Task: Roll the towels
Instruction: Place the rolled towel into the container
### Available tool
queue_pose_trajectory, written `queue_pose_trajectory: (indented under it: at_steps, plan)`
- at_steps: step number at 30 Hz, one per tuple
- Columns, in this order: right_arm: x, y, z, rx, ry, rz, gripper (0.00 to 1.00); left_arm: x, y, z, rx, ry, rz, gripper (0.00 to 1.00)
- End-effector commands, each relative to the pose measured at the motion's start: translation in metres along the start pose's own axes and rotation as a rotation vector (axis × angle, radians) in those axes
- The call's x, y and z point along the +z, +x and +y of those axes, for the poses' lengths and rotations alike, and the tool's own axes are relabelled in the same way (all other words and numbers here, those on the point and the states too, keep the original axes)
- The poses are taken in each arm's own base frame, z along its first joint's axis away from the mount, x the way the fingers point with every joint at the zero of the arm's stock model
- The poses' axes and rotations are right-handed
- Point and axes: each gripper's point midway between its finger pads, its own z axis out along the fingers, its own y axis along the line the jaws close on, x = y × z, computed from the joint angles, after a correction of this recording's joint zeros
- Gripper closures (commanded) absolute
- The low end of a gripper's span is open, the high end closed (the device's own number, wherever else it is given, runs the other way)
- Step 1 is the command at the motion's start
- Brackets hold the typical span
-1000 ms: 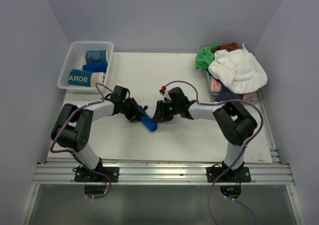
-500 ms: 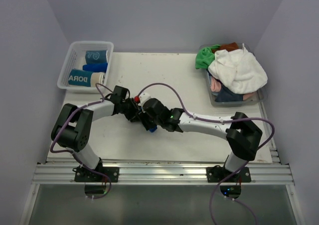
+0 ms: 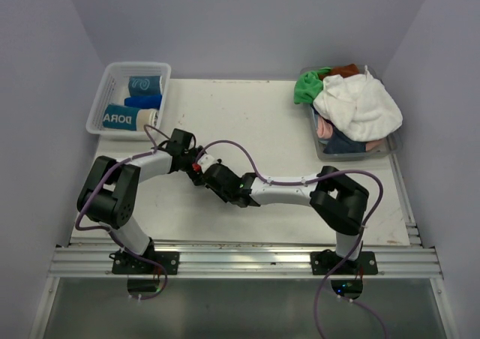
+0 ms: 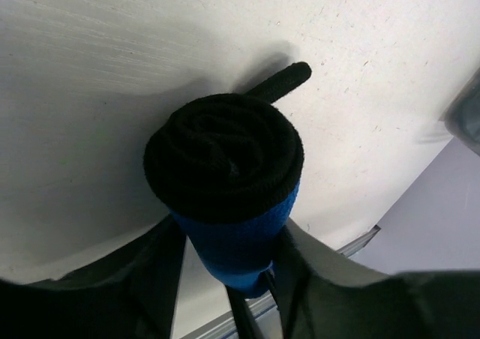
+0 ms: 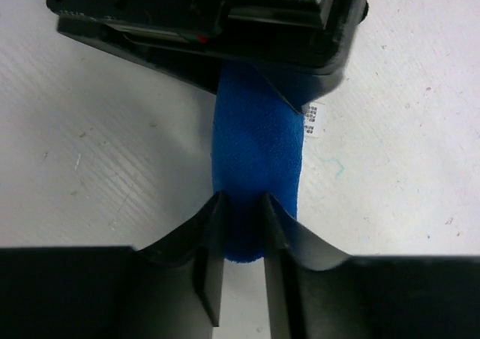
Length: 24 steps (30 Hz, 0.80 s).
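Two hands hold one rolled royal blue towel [image 5: 255, 151] near the middle of the worktop [image 3: 247, 114]: the left hand [image 4: 229, 260] closed around one end, the right hand [image 5: 241, 223] pinched narrowly on the other. Its small white tag [image 5: 313, 118] has print too small to read, while "DORA" shows on a rolled teal and beige towel [image 3: 129, 118] in the far-left basket [image 3: 105, 76].

Left gripper [image 4: 229, 260]: fingers flank blue towel roll [image 4: 225, 159], touching both its sides. Right gripper [image 5: 240, 230]: jaws pinched on roll's opposite end, facing other gripper. Left arm [image 3: 142, 166]: elbow raised, forearm angled toward roll. Right arm [image 3: 292, 189]: forearm stretched low, meeting roll from right.
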Motion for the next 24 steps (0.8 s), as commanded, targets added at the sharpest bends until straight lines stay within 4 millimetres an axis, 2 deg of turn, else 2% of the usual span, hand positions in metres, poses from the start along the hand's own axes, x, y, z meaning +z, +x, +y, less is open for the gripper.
queue_pose_trajectory:
  at_steps: [1,2,3,7,11,18,24]
  plan:
    - [-0.003,-0.017,-0.007,0.048,0.037,-0.059,0.76,-0.006,-0.006,-0.005,0.015,-0.005,-0.031,0.44]
    - [-0.004,-0.019,-0.007,0.067,0.014,-0.065,0.83,-0.008,-0.005,-0.006,0.016,-0.002,-0.031,0.40]
    - [-0.005,-0.020,-0.007,0.090,0.002,-0.066,0.84,-0.008,-0.005,-0.005,0.018,-0.002,-0.031,0.35]
    - [-0.007,-0.021,-0.005,0.174,-0.087,-0.087,0.87,-0.011,-0.002,-0.005,0.021,0.008,-0.032,0.28]
    - [-0.009,-0.023,-0.009,0.253,-0.155,-0.097,0.87,-0.011,-0.002,-0.007,0.025,0.019,-0.030,0.27]
    - [-0.010,-0.025,-0.009,0.329,-0.228,-0.096,0.87,-0.005,-0.002,-0.010,0.027,0.037,-0.017,0.35]
    - [-0.006,-0.026,-0.003,0.384,-0.290,-0.068,0.87,-0.001,-0.001,-0.010,0.032,0.037,-0.013,0.34]
